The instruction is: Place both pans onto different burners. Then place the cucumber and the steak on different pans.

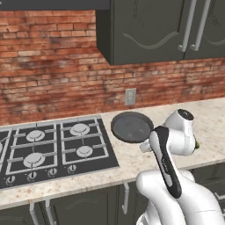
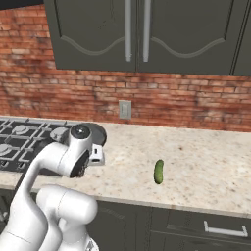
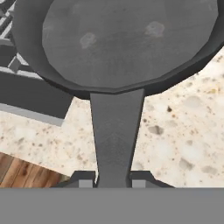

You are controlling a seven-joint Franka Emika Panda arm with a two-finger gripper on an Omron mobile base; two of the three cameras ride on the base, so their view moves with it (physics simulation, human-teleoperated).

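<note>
A home kitchen: a black gas cooktop [image 1: 48,151] is set into a speckled stone worktop [image 2: 196,157], with a brick wall [image 1: 52,66], dark cabinets [image 2: 147,34] overhead and a socket [image 1: 130,96].

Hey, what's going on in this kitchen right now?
A white robot arm has its gripper shut on the handle of a dark pan. The pan is by the right edge of the cooktop, at the counter, not yet on a burner. A cucumber lies on the counter farther right, untouched.
</note>
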